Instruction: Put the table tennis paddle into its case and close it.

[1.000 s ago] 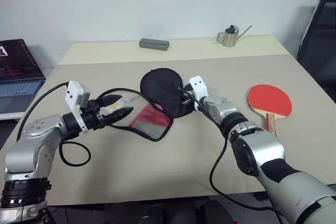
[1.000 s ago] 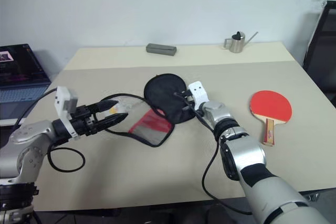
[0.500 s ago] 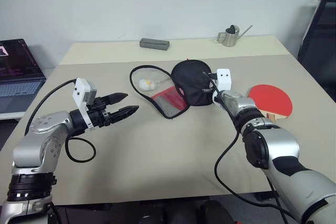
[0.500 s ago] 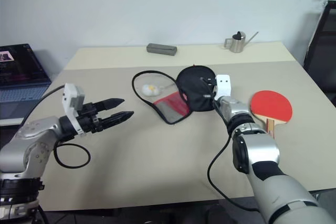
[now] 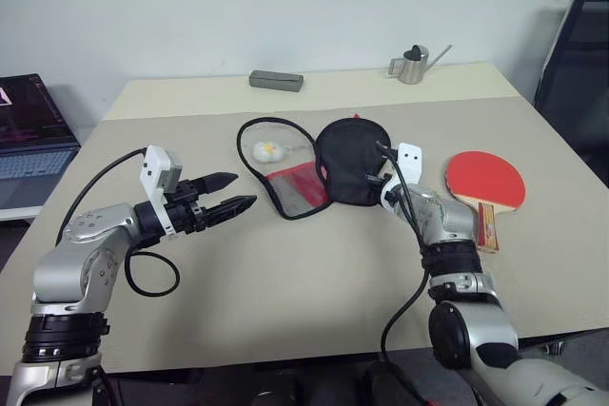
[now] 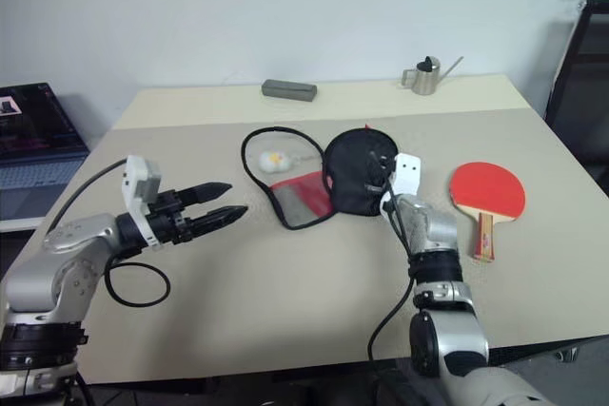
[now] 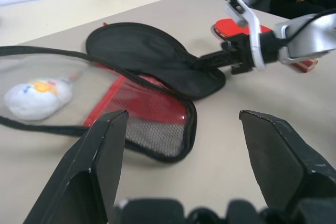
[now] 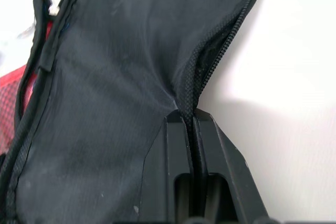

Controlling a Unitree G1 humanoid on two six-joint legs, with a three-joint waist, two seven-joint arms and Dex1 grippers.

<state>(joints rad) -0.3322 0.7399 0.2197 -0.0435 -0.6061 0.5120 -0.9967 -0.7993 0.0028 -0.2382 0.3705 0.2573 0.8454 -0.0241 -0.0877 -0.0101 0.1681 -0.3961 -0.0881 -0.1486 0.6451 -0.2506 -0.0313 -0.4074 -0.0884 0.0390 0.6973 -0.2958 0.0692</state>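
while the right gripper [image 8: 190, 121] is clamped shut on the zipper edge of the case [image 5: 347, 161], the black-lined flap lies nearly flat ahead and to the left of its fingers. the red mesh half of the case lies flat on the table [image 5: 285, 282] just beyond, toward the left gripper [image 5: 233, 192]. the table tennis paddle [image 5: 486, 182] lies just beside the right wrist, on its outer side, handle pointing toward the robot. the left gripper hovers with jaws spread wide, empty, near the mesh half but apart from it. compared with one second ago, the case has been dragged toward the paddle and the plush charm [image 5: 265, 150] now lies exposed inside the zipper loop. count: one paddle, one case, one charm, two grippers.
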